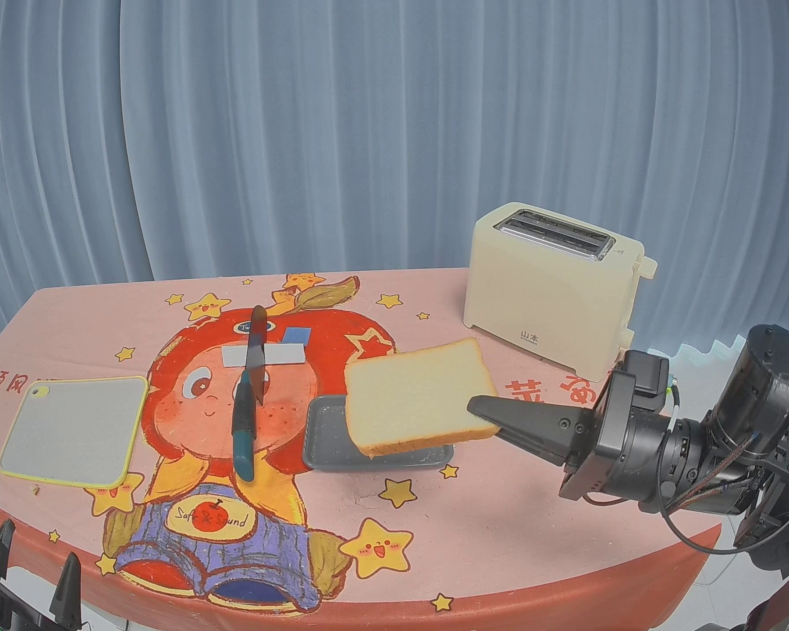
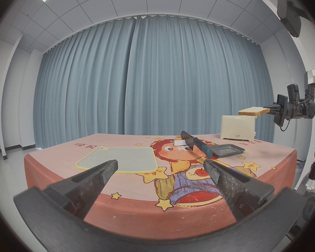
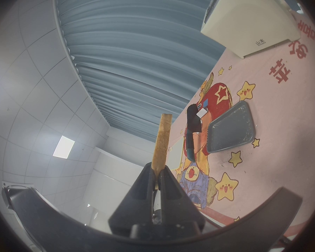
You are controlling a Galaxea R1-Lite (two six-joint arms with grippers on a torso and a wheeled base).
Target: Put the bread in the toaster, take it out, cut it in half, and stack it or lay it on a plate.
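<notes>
Head view: the right gripper (image 1: 480, 407) squeezes the bread (image 1: 416, 393) over the tray (image 1: 324, 442); the left gripper (image 1: 37, 549) sits open by the table's (image 1: 517, 519) front left corner.

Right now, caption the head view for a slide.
Right gripper holds bread flat, aloft near the toaster; tray and knife below.

The toaster (image 1: 548, 295) is smooth cream plastic with a soft sheen, its slots (image 1: 557, 232) rimmed in bright metal. The bread slice (image 1: 416, 392) looks porous and matt. The printed tablecloth (image 1: 517, 519) is matt cloth. The tray (image 1: 324, 431) is smooth dark grey; the cutting board (image 1: 74, 431) is matt grey plastic.
</notes>
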